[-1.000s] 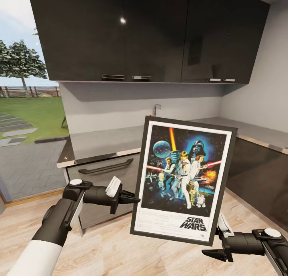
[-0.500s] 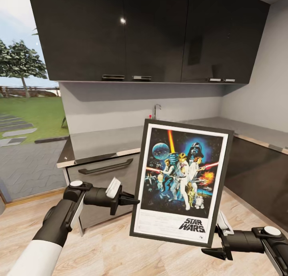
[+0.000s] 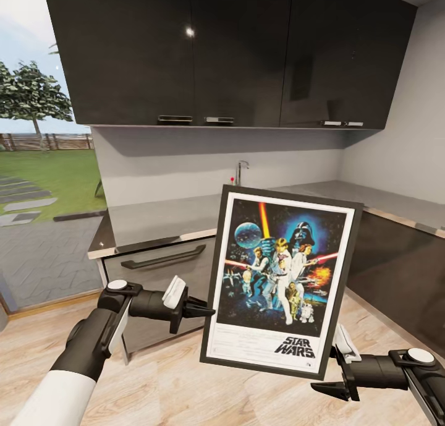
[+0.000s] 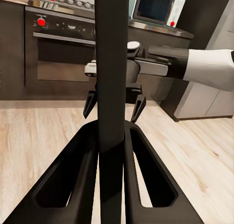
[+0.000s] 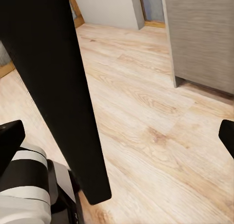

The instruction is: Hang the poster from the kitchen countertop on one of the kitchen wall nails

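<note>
Kitchen: grey desk [image 3: 167,219] under dark cabinets [image 3: 210,52].
Poster [image 3: 281,281]: upright, in front of desk, above wooden floor [image 3: 185,383].
Left gripper [image 3: 204,308]: jaws clenched on poster's edge.
Right gripper [image 3: 334,370]: jaws spread wide, released.

glossy black upper cabinets [image 3: 235,49] run across twelve o'clock, with a pale grey wall [image 3: 210,160] beneath them and a chrome tap [image 3: 240,168] near the centre. a light grey tabletop [image 3: 154,219] stretches from nine o'clock round to three, above a grey drawer with a dark handle [image 3: 162,257]. at nine to ten o'clock a large window [image 3: 43,185] shows lawn, paving and a tree [image 3: 34,95] in daylight. light wood flooring [image 3: 179,383] fills six o'clock. the left wrist view shows an oven [image 4: 58,48] and a microwave [image 4: 158,8].
</note>
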Controlling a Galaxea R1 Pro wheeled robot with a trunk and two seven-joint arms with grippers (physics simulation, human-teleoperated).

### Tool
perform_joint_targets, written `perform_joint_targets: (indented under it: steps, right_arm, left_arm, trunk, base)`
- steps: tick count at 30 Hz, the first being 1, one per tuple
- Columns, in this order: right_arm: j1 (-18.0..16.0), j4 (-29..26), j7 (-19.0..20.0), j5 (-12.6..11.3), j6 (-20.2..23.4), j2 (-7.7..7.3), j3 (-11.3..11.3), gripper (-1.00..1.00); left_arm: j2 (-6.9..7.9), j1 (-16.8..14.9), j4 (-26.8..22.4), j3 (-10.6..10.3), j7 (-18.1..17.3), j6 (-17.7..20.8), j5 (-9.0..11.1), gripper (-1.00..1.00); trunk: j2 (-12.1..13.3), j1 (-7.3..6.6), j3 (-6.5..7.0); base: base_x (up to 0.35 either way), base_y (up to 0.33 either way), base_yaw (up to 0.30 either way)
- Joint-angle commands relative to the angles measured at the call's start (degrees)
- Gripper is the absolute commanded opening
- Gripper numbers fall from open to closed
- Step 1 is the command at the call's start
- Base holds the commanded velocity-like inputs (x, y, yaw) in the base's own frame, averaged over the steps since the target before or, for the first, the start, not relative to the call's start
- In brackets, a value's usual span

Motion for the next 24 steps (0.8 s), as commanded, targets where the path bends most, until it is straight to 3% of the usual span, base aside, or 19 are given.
perform_joint_targets:
  steps: [1, 24]
  right_arm:
    - [0.0, 0.0, 0.2, 0.0, 0.6, 0.0, 0.0, 1.0]
    - [0.0, 0.0, 0.2, 0.0, 0.6, 0.0, 0.0, 1.0]
  left_arm:
    - [0.05, 0.0, 0.0, -0.1, -0.1, 0.4, 0.0, -1.0]
    - [0.2, 0.0, 0.0, 0.0, -0.2, 0.4, 0.0, -1.0]
  trunk:
    - [0.0, 0.0, -0.07]
    - [0.0, 0.0, -0.07]
  base:
    - [0.0, 0.0, 0.0]
    - [0.0, 0.0, 0.0]
